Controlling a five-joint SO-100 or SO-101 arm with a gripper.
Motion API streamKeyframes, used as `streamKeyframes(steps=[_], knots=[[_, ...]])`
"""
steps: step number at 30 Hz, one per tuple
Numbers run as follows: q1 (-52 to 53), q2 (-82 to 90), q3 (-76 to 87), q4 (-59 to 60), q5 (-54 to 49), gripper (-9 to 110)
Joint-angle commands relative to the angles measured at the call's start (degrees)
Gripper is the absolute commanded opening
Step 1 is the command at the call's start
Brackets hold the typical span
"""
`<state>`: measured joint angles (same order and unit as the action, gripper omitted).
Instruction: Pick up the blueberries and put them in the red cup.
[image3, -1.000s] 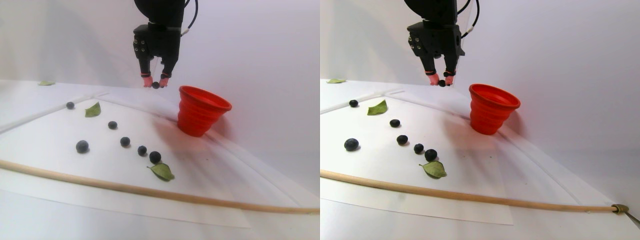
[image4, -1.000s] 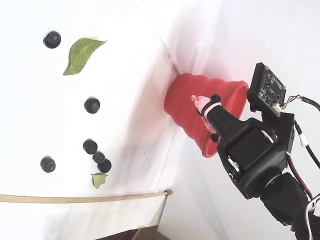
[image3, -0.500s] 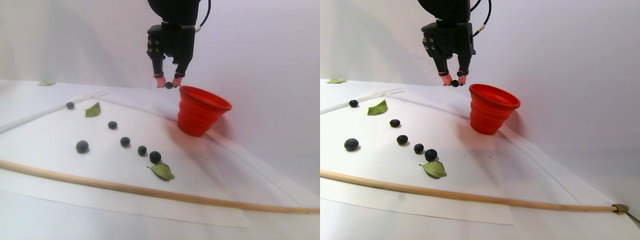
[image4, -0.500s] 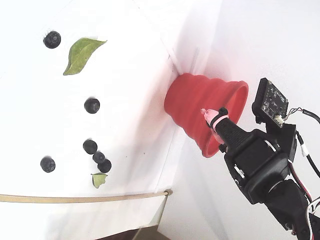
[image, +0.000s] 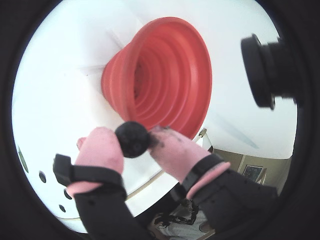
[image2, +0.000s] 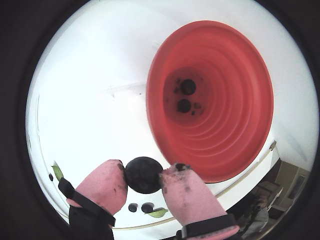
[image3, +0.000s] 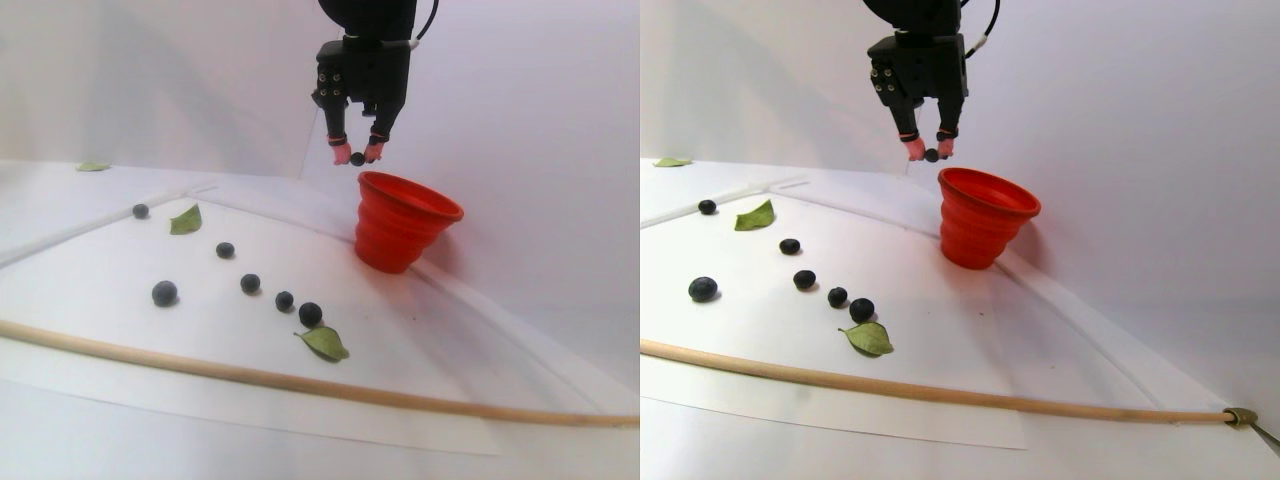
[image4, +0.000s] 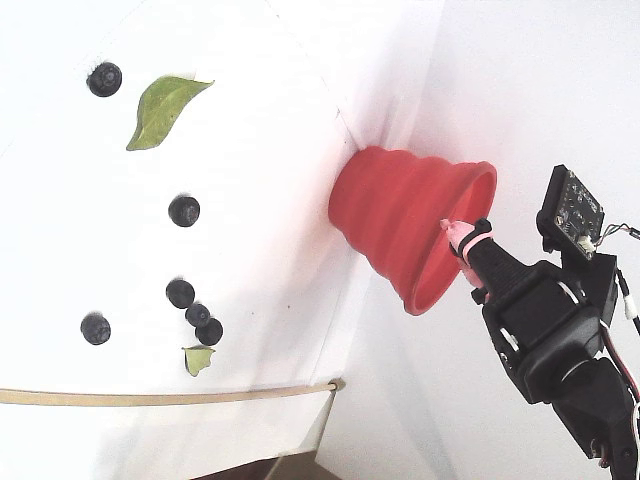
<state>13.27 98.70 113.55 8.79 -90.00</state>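
End effector: the end effector (image2: 145, 176) is closed on one blueberry (image2: 143, 174), pinched between its two pink fingertips (image2: 102, 185); in the stereo pair view it hangs in the air beside the cup's rim, above and to the left of it
Cup: the red cup (image3: 405, 222) stands upright on the white tabletop (image3: 150, 340), mouth open; in a wrist view it fills the space just beyond the held berry
Already done: two dark berries (image2: 186, 96) lie at the bottom of the cup, with a few dark specks around them
Still left: six blueberries (image3: 250, 283) lie on the tabletop, well apart from the cup, among green leaves (image3: 325, 343) and behind a wooden stick (image3: 300, 382)
Judged progress: under halfway; the held berry is not yet over the opening, so it needs carrying a little further across the rim before release
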Motion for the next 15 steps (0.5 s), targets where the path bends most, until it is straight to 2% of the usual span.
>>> streamKeyframes(steps=[1, 15], knots=[[4.83, 5.8, -6.5, 0.44, -0.44, 12], [8.88, 2.37, -9.49, 0.44, -1.76, 12]])
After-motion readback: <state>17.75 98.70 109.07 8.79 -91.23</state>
